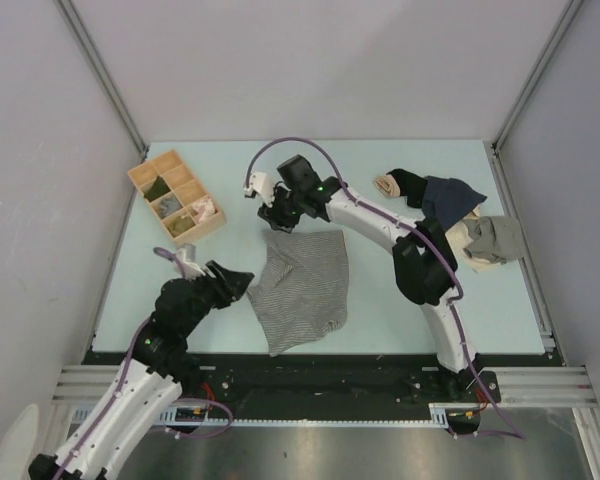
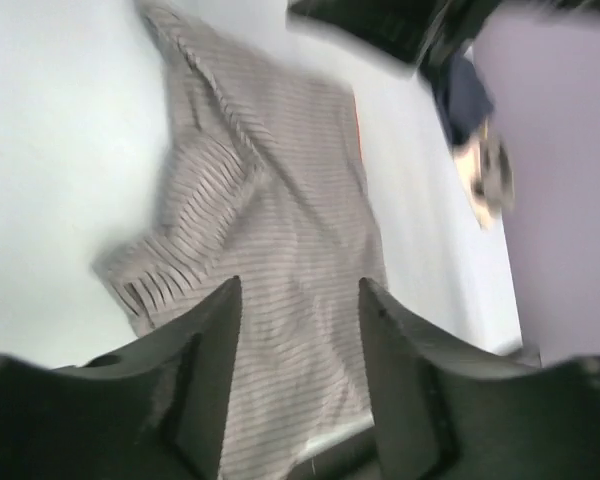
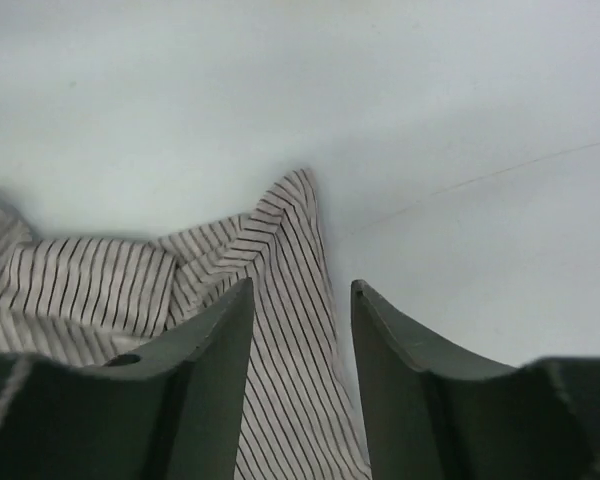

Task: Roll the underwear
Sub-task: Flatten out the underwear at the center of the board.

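Observation:
The striped grey underwear (image 1: pixel 302 285) lies spread flat in the middle of the table. My left gripper (image 1: pixel 242 282) is open and empty at its left edge; in the left wrist view (image 2: pixel 300 295) the cloth (image 2: pixel 270 220) fills the gap between the fingers. My right gripper (image 1: pixel 277 215) is open and empty over the underwear's far left corner. In the right wrist view (image 3: pixel 302 290) a bunched, peaked corner of the cloth (image 3: pixel 280 250) lies between and ahead of the fingers.
A wooden compartment box (image 1: pixel 177 196) holding small folded items stands at the far left. A pile with a navy garment (image 1: pixel 448 198) and a beige-grey garment (image 1: pixel 492 240) lies at the far right. The table's front edge (image 1: pixel 310 355) runs just below the underwear.

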Robot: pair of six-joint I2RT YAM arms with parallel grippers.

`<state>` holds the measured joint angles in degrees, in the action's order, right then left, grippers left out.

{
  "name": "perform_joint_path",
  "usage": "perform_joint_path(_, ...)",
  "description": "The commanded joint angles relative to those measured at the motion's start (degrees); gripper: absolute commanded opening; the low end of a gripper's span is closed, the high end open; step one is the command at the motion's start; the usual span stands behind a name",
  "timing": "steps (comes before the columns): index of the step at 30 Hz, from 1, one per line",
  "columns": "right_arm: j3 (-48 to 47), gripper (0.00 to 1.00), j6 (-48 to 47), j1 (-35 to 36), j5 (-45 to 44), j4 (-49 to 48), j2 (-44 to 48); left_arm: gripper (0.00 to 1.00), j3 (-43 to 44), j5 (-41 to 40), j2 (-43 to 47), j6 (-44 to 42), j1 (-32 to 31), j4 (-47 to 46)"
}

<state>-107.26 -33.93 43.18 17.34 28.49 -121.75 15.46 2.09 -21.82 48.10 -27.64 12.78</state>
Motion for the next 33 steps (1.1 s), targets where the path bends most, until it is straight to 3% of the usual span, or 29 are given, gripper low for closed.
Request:
perform_joint_path(1,-6.05,0.52,7.31,-4.94,6.11,2.53,4.31,0.61,6.23,-4.12,1.97,-2.12,5.66,1.55)
perform_joint_path(3,4.66,0.58,3.10,-8.10,10.74,2.70,11.23,0.63,7.91,0.00,-3.01,-7.12,5.67,0.41)
perform_joint_path(6,15.46,0.67,-4.61,-14.58,19.01,6.99,17.49,0.81,11.25,12.29,-11.19,-14.76,5.75,-3.36)
perform_joint_path(7,16.72,0.67,-7.52,-16.44,21.83,9.11,17.60,0.87,13.34,19.29,-18.27,-16.87,5.84,-5.37)
perform_joint_path(9,16.83,0.67,-11.31,-21.00,26.15,14.10,16.64,0.87,16.77,22.33,-25.60,-23.02,6.02,-4.43)
perform_joint_path(10,16.13,0.67,-11.94,-21.99,26.68,15.35,14.03,0.87,20.88,24.43,-33.90,-25.31,6.28,-3.38)
perform_joint_path(14,10.25,0.66,-11.77,-23.40,26.51,18.78,6.46,0.84,32.41,19.64,-50.56,-34.27,8.12,1.10)
perform_joint_path(19,0.67,0.64,-10.01,-23.32,25.64,23.01,-2.42,0.81,44.70,18.05,-65.16,-36.75,12.60,5.23)
perform_joint_path(23,-0.93,0.63,-9.57,-22.96,23.97,23.63,-6.47,0.81,54.30,16.73,-78.33,-41.15,13.75,11.64)
perform_joint_path(29,-1.72,0.61,-9.40,-21.21,21.42,23.98,-8.76,0.78,61.35,16.63,-86.19,-42.38,13.75,15.43)
perform_joint_path(33,-2.51,0.60,-8.78,-20.86,20.54,23.80,-10.34,0.71,64.42,18.12,-90.67,-43.52,13.84,18.15)
